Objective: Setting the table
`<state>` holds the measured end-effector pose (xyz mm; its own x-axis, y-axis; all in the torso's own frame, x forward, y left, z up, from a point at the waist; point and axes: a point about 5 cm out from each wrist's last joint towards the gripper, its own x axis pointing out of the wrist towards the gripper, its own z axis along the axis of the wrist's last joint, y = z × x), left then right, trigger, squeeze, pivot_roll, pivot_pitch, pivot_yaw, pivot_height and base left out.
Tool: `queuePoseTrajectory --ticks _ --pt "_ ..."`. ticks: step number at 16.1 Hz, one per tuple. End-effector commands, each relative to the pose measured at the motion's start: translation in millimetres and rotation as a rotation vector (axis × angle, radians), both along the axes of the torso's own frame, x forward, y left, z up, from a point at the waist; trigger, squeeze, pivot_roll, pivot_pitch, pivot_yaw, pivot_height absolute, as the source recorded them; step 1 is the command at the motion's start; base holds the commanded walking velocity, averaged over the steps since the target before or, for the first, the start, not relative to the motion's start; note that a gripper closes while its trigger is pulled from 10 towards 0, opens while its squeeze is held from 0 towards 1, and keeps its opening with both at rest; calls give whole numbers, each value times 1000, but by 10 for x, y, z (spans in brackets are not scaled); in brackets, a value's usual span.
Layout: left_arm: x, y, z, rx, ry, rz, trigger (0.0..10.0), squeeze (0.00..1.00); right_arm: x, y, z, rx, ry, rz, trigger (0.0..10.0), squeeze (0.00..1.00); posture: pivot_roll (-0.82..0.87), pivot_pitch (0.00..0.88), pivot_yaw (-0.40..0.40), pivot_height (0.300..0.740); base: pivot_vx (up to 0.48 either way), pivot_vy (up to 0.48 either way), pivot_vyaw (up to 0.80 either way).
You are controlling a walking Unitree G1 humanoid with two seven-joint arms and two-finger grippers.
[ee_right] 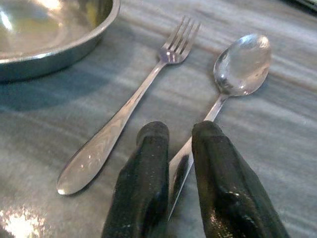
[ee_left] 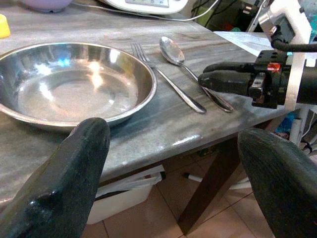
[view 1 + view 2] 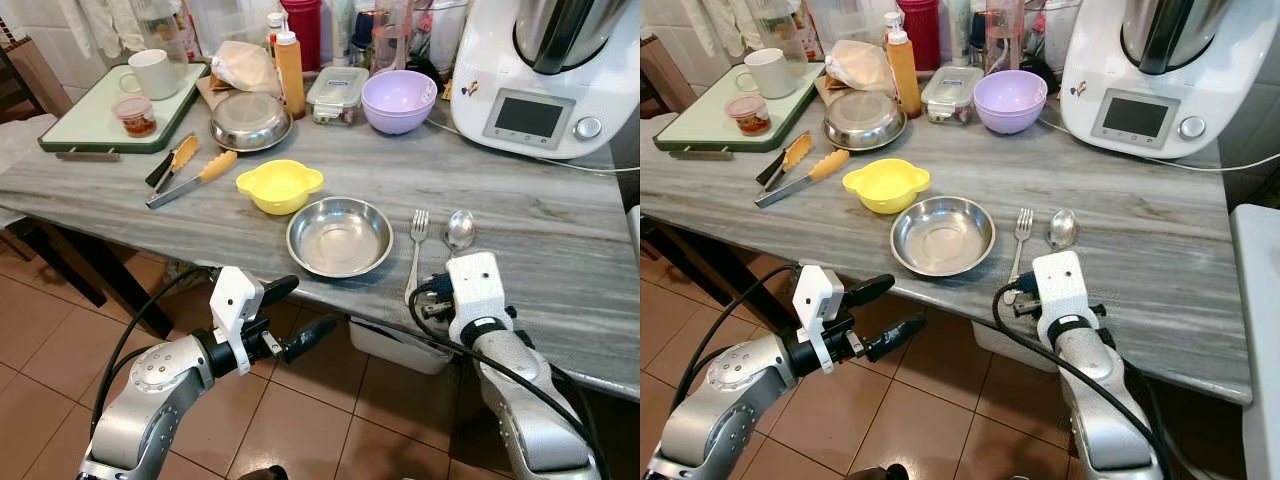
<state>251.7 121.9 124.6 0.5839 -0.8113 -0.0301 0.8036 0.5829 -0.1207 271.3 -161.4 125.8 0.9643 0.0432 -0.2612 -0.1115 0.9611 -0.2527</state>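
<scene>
The right hand point(image 1: 179, 166) was above the spoon point(image 1: 241, 65) handle, right of the fork point(image 1: 130, 110), while the left hand point(image 3: 292, 316) hung open off the near edge of the table; no writing was legible.

L tool point(image 3: 285, 315) fingers apart; R tool point(image 1: 179, 168) nearly closed.

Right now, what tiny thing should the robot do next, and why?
Probably open the right pincer and draw back. The spoon already lies flat on the table beside the fork, right of the steel bowl, and its handle lies beneath the fingers.
</scene>
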Motion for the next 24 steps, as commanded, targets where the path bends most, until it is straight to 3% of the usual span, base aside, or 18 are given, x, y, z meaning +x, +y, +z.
queuePoseTrajectory --ticks 1,24 --pt "-7 25 -15 15 8 10 10000 0 -24 25 -65 -8 40 17 118 0 -34 129 68 740 0 0 0" --pt "6 26 -25 24 2 3 10000 0 -20 209 -58 63 35 95 157 0 -28 128 73 740 0 0 0"
